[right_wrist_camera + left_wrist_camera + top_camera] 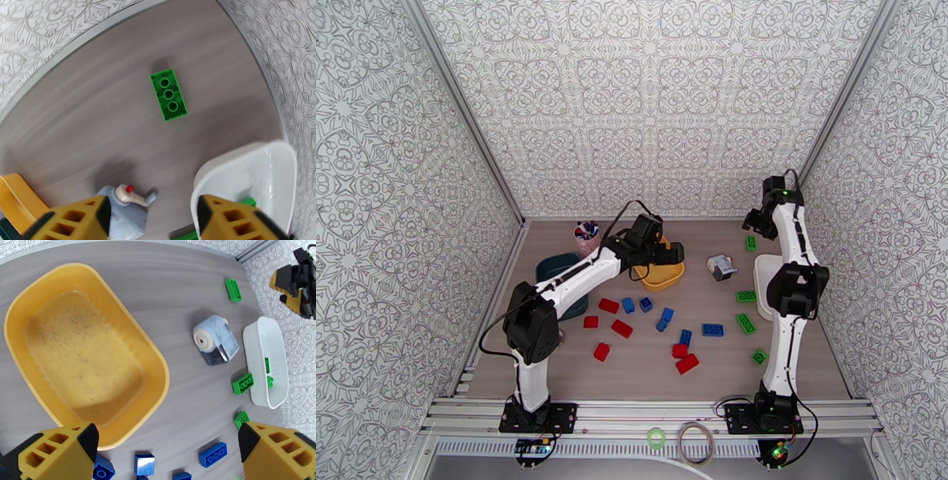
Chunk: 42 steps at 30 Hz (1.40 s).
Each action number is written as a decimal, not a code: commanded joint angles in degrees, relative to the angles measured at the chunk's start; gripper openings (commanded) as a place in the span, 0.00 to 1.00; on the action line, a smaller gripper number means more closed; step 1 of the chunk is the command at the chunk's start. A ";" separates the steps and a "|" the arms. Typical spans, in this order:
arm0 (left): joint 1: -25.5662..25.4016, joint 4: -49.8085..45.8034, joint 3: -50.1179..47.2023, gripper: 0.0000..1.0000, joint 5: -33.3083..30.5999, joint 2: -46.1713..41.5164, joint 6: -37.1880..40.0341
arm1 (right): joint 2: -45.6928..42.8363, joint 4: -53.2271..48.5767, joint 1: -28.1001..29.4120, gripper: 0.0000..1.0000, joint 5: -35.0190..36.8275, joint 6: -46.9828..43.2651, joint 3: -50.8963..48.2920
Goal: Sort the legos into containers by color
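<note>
Both grippers empty, jaws parted over the bricks
On the left gripper [166, 437] fingers stand wide apart, shallow yellow plastic tray [154, 358] ahead, blue studded bricks [212, 454] between them; right gripper [153, 209] fingers apart, green oblong studded brick [168, 94] ahead, white plastic tray [245, 158] at one fingertip.

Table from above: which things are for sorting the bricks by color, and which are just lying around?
For the job: red legos, blue legos, green legos, teal tray, yellow tray, white tray.

Just lying about: pink cup of pens, grey-white gadget with a crank, green tape roll and wire coil by the front rail.
</note>
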 commanded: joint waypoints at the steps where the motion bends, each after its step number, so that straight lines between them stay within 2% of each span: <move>1: 0.47 0.80 -0.65 0.99 1.93 0.36 0.84 | 3.92 -2.92 -0.98 0.70 -0.56 -1.29 4.27; 6: 0.57 1.10 -1.88 0.99 2.52 0.32 0.97 | 8.76 -2.87 -1.05 0.68 0.16 -1.90 5.85; 16: 1.87 2.97 -4.80 0.99 4.28 0.45 -0.86 | 12.53 1.78 -1.74 0.67 -0.71 0.77 6.01; 22: 2.50 3.68 -5.27 0.99 4.79 0.84 -1.59 | 16.04 2.41 -2.78 0.60 -2.34 2.57 8.25; 28: 2.97 4.49 -5.26 0.99 5.61 1.69 -2.79 | 18.88 3.55 -2.81 0.64 -1.20 3.21 10.22; 42: 3.93 5.14 -4.08 0.99 7.27 4.81 -4.68 | 22.08 8.61 -2.45 0.62 1.21 1.32 12.71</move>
